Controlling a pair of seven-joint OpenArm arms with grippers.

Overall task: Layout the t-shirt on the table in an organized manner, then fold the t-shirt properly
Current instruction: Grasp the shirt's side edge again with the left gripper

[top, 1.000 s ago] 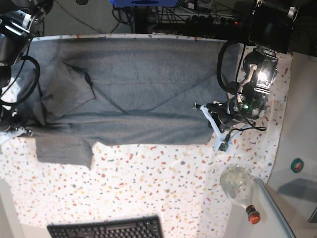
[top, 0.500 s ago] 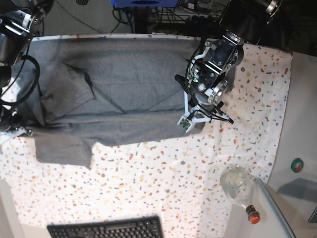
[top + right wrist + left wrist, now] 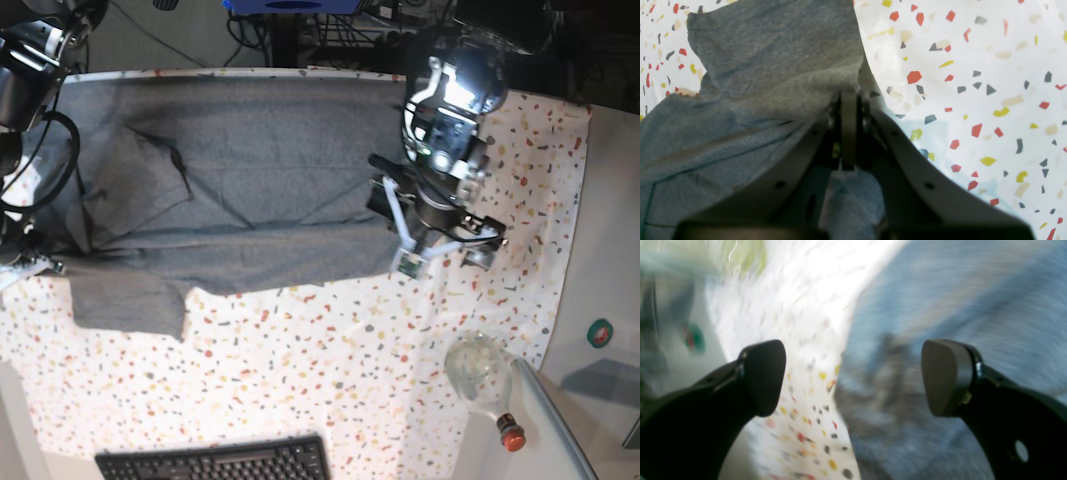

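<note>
The grey t-shirt lies spread across the far half of the speckled table, with one sleeve hanging toward the front left. My left gripper is open above the shirt's right edge. In the blurred left wrist view its fingers stand wide apart over the shirt's edge and the table; the gripper holds nothing. My right gripper is at the shirt's left edge. In the right wrist view it is shut on a fold of the t-shirt above the table.
A black keyboard lies at the front edge. A clear glass bottle with a red cap lies at the front right. The plain grey side surface borders the table on the right.
My left arm swung from the shirt's right lower corner up over the shirt's right side, then shifted a little right. Its gripper has opened. The right arm has not moved.
</note>
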